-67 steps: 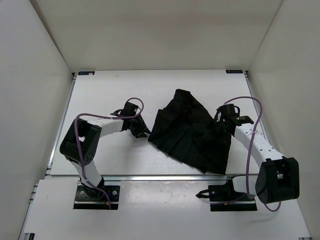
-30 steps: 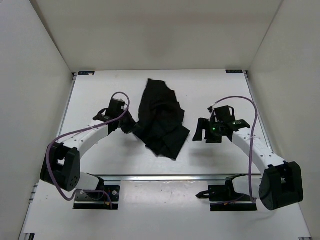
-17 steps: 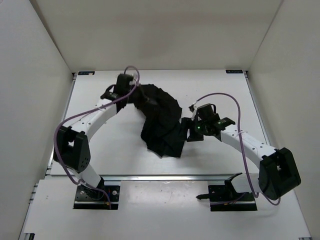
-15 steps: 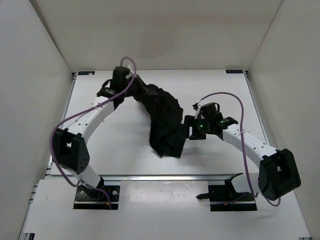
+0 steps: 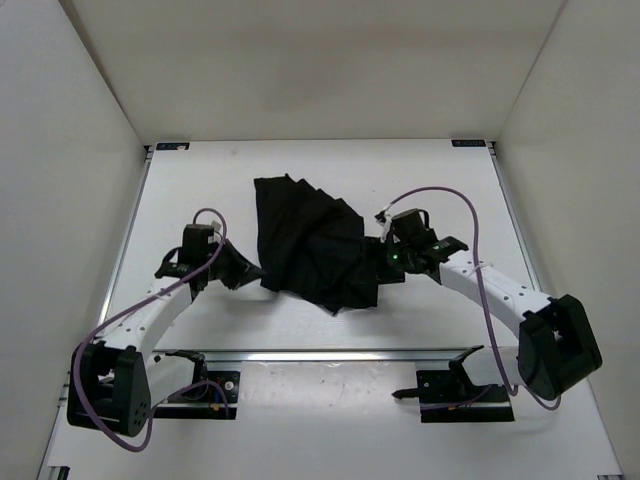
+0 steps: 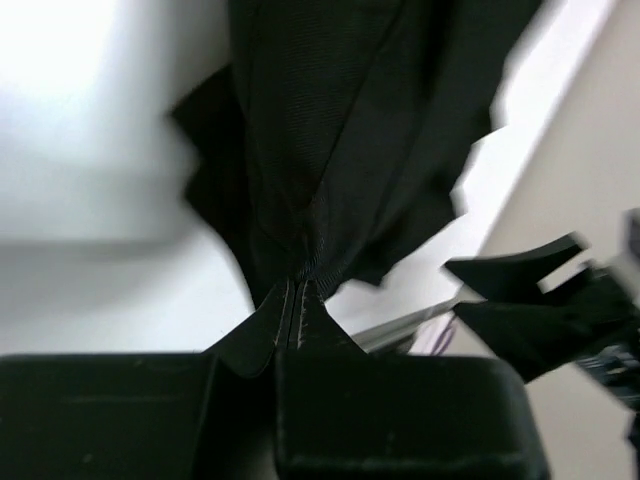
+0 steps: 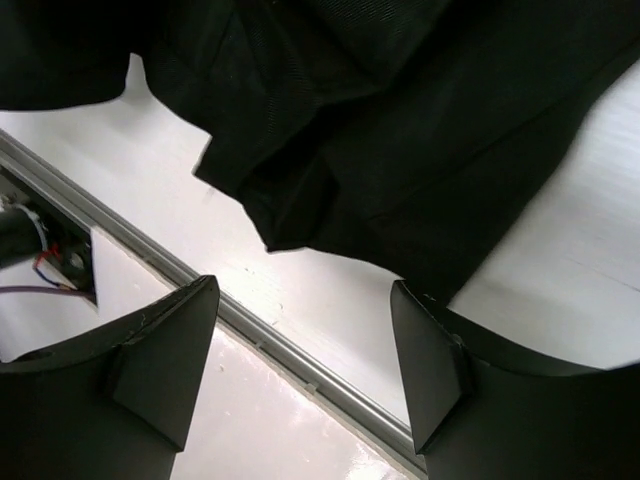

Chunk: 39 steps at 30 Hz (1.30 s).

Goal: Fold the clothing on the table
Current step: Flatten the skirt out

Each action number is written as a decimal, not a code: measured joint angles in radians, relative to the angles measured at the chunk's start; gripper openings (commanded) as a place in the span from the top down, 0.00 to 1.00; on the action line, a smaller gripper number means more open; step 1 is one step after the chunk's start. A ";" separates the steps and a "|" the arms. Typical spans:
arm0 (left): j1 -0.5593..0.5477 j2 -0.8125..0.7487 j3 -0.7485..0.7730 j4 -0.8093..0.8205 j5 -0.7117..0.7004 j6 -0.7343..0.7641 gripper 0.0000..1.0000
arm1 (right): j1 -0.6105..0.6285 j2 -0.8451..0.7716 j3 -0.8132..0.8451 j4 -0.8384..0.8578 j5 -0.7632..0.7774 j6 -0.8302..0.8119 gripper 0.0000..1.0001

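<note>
The black pleated clothing lies bunched and partly spread on the middle of the white table. My left gripper is at its near left edge, shut on a pinch of fabric; in the left wrist view the clothing fans away from the closed gripper. My right gripper sits at the garment's right edge, open. In the right wrist view the clothing hangs just beyond the spread gripper, with nothing between the fingers and the right fingertip close under the cloth's edge.
A metal rail runs along the table's near edge, also seen as the rail under my right gripper. White walls close in both sides and the back. Both arm bases stand on the near shelf.
My left gripper swung from the far back of the table to the near left, pulling the clothing with it; the garment now lies wider. The right gripper is opening again at the garment's right edge.
</note>
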 measured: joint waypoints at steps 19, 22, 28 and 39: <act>-0.012 -0.059 -0.077 -0.025 0.005 0.046 1.00 | 0.076 0.404 0.220 -0.019 0.069 -0.036 1.00; -0.012 -0.059 -0.077 -0.026 0.005 0.053 1.00 | -0.019 0.465 0.434 -0.162 0.139 -0.104 1.00; -0.019 -0.059 -0.077 -0.026 0.012 0.054 1.00 | -0.149 0.633 0.983 -0.360 0.475 -0.187 0.60; -0.016 -0.061 -0.108 -0.026 0.030 0.071 1.00 | 0.061 0.335 0.372 -0.373 0.455 -0.076 0.42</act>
